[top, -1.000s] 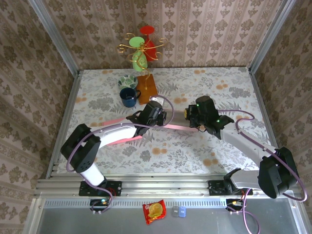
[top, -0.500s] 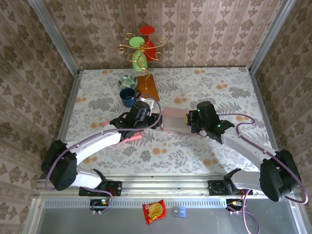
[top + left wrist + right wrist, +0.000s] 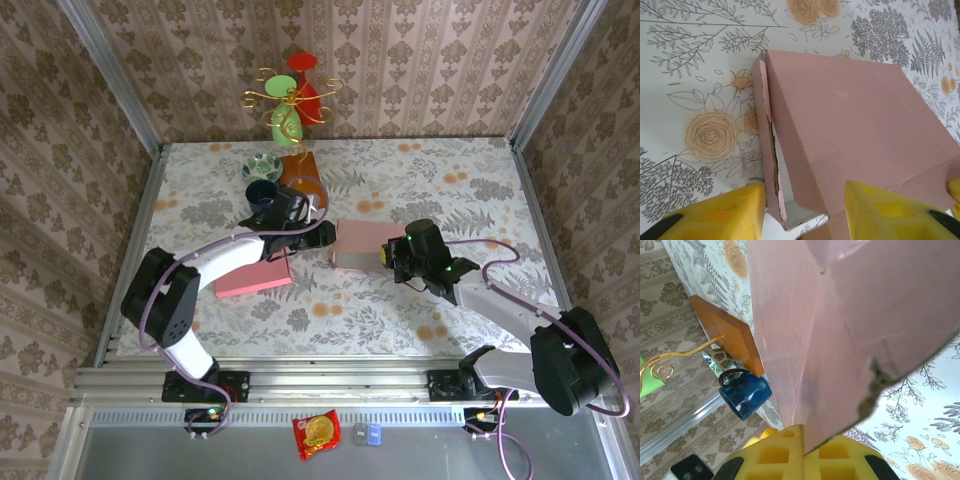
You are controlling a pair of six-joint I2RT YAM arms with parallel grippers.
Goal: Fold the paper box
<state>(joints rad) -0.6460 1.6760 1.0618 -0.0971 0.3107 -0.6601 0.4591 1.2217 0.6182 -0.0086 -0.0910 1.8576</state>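
Both pads of the right end effector (image 3: 804, 446) are pinched shut on a ragged-edged flap of the paper box (image 3: 358, 243), probably to anchor it. The left end effector (image 3: 805, 212) stands partly open, straddling the box's unclosed side wall and gripping nothing. The box lies mid-surface (image 3: 420, 170) between them. Each arm bends outward at the elbow, forearm low, reaching inward.
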